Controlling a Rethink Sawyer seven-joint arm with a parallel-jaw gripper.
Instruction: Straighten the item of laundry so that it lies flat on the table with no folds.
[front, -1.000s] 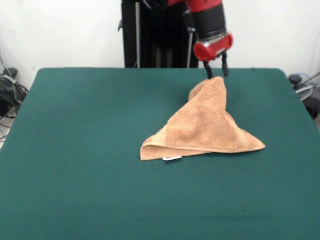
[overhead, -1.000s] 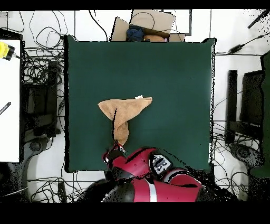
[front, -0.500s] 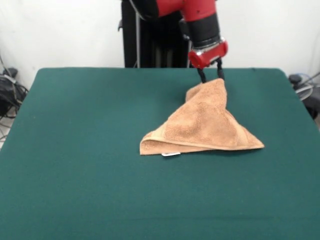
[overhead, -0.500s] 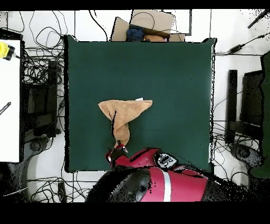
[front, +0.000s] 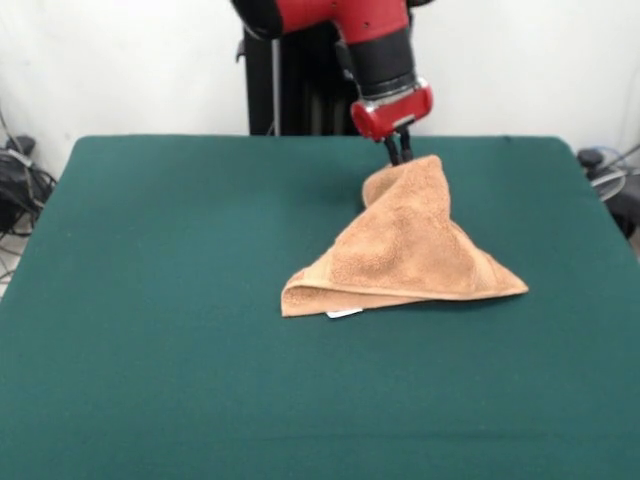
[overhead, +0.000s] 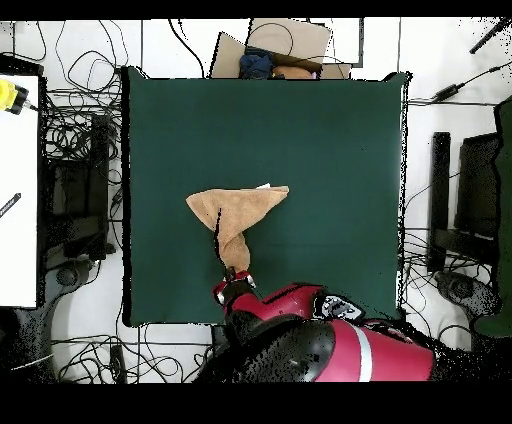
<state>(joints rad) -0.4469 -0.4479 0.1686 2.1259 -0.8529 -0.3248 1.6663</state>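
1. A dark green table (front: 150, 300) fills most of the front view; its left half is bare cloth.
2. Right of centre lies a tan terry towel (front: 410, 255), folded over on itself into a rough triangle, not flat.
3. The towel's wide base rests on the table, running from a doubled, rounded corner at the left to a sharp point at the right.
4. A small white label (front: 343, 313) pokes out under the base edge, near the left corner.
5. The towel narrows as it rises toward the far side, ending in a lifted, bunched tip.
6. The red and black arm comes down from above; its gripper (front: 399, 152) has its two dark fingers drawn close together, behind and to the left of that raised tip.
7. In the overhead view the towel (overhead: 235, 215) sits a little left of the table's middle, tapering toward the gripper (overhead: 233, 283) near the table's edge (overhead: 330, 120).
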